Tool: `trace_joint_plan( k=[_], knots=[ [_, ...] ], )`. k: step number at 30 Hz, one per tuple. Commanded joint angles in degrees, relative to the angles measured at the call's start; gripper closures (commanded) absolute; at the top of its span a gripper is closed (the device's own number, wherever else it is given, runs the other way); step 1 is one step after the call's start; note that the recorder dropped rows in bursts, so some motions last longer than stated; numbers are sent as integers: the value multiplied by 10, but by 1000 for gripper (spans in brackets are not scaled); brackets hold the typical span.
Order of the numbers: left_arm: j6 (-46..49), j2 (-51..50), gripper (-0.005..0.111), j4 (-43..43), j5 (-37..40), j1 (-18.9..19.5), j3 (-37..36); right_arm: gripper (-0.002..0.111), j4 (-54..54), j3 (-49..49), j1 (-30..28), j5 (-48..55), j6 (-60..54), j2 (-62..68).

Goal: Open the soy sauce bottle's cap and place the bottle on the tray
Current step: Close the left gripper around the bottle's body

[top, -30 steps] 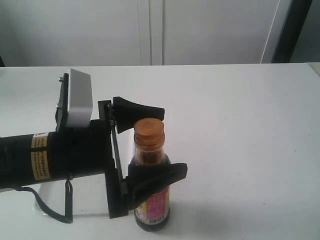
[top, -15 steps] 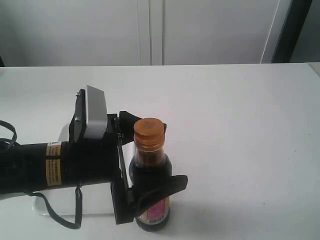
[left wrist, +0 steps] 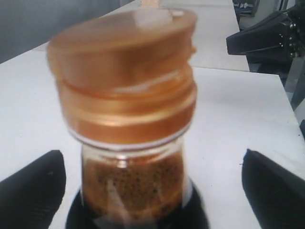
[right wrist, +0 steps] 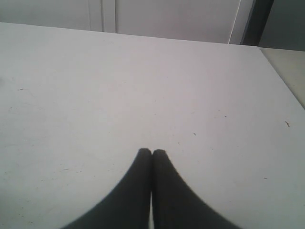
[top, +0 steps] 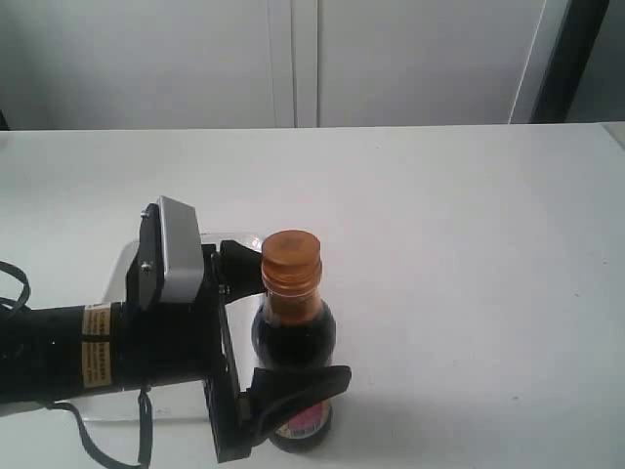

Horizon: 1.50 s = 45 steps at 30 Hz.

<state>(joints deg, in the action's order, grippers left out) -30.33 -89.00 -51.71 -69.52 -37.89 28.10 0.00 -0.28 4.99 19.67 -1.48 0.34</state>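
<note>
One soy sauce bottle [top: 293, 357] with one cap [top: 291, 258] down, left gripper [top: 269, 327] wide around it, right gripper [right wrist: 152, 157] pressed closed, one tray [top: 127, 278]

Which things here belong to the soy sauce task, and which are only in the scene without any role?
Belonging to the job:
- soy sauce bottle
- cap, shut
- tray, behind the left arm
- left gripper, open around the bottle

Just there:
- right gripper, closed, over the bare table
- white cabinet doors behind the table
</note>
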Motion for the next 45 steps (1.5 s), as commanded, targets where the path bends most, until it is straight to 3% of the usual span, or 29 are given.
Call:
trace_joint_plan(
  k=[1, 23, 26, 29, 40, 42, 45],
  knots=[
    [24, -18, 2, 14, -4, -1, -7, 108, 0, 3, -4, -4, 2, -3],
    [78, -95, 2, 55, -4, -2, -7, 108, 0, 3, -4, -4, 2, -3],
    [82, -95, 7, 55, -4, -2, -7, 108, 0, 3, -4, -4, 2, -3],
    [86, -95, 18, 55, -4, -2, -7, 108, 0, 3, -4, -4, 2, -3],
    [76, -106, 20, 55, -4, -17, 19, 108, 0, 3, -4, -4, 11, -3],
    [76, -106, 30, 51, -4, -17, 19, 108, 0, 3, -4, -4, 11, -3],
    [78, -106, 65, 39, -4, -17, 19, 108, 0, 3, -4, -4, 11, -3]
  ],
)
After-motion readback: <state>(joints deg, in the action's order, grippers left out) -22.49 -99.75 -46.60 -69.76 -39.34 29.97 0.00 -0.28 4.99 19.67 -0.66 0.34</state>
